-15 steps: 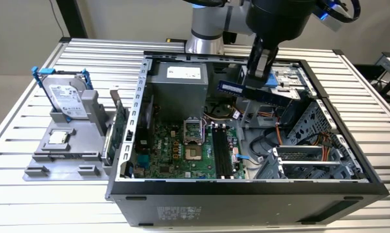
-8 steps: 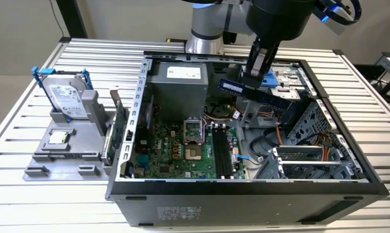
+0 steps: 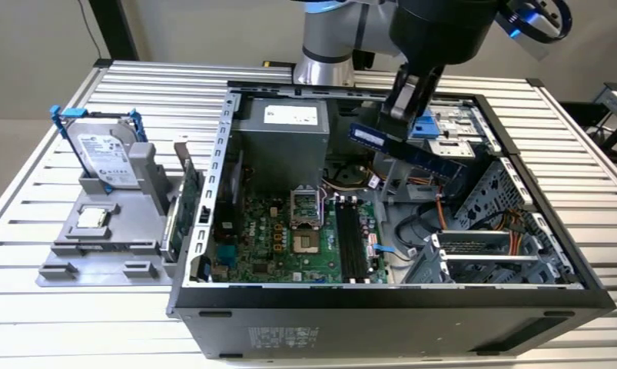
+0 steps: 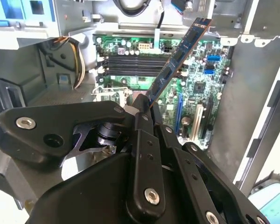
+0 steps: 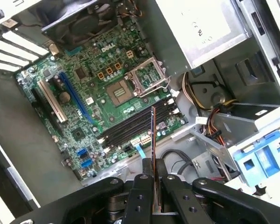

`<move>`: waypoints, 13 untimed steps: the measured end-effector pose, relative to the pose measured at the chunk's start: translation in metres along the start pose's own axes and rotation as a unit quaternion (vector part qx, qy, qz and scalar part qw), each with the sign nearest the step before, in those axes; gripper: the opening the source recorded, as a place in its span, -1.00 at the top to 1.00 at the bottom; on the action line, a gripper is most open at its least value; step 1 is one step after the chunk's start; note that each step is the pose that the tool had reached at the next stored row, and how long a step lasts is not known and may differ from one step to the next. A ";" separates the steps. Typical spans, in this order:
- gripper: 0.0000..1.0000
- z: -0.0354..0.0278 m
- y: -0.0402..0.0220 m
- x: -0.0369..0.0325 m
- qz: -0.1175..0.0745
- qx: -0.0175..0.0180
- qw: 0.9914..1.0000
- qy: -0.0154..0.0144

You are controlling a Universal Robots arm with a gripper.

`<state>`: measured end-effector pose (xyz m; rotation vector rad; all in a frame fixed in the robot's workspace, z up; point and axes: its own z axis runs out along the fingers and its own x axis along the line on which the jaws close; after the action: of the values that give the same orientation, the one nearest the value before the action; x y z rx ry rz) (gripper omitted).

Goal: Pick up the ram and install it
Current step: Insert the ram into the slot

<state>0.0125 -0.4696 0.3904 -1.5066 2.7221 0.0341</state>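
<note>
- Exterior view: the gripper (image 3: 390, 119), two matte black jointed fingers under a round black wrist, is clenched on the ram (image 3: 411, 151), holding it above the open computer case (image 3: 390, 307).
- The ram is a long, thin, flat blue-green board. It juts out sideways from the fingertips on a slant and touches nothing else.
- In the second wrist view the ram (image 4: 179, 58) shows its broad face, lined with small dark chips, running away from the gripper (image 4: 147, 106).
- In the first wrist view the ram (image 5: 153, 140) is seen edge-on, a thin straight line leaving the gripper (image 5: 154, 173), whose black bars carry bright round screw heads.
- Beneath the gripper the green motherboard (image 3: 277, 238) lies flat on the case floor, densely studded with small parts.
- Its long black slots (image 3: 351, 238) run parallel, below the ram and well apart from it.
- A grey sheet-metal box (image 3: 283, 131) stands inside the case near the gripper, on the exterior view's left.
- Well away from the gripper on that same side, a silver hard drive (image 3: 108, 157) with blue handles stands upright in a grey moulded holder (image 3: 93, 254) on a ribbed aluminium table (image 3: 41, 323).
</note>
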 end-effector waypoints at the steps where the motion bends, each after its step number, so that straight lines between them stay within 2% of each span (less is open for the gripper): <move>1: 1.00 0.0000 0.0000 0.0000 0.006 0.000 1.000 0.000; 7: 1.00 0.0000 0.0000 0.0000 0.041 0.001 0.999 0.000; 10: 1.00 0.0000 0.0000 0.0001 0.058 0.002 0.998 0.000; 13: 1.00 0.0000 0.0000 0.0001 0.076 0.002 0.997 0.000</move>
<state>0.0125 -0.4697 0.3904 -1.2960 2.8284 0.0318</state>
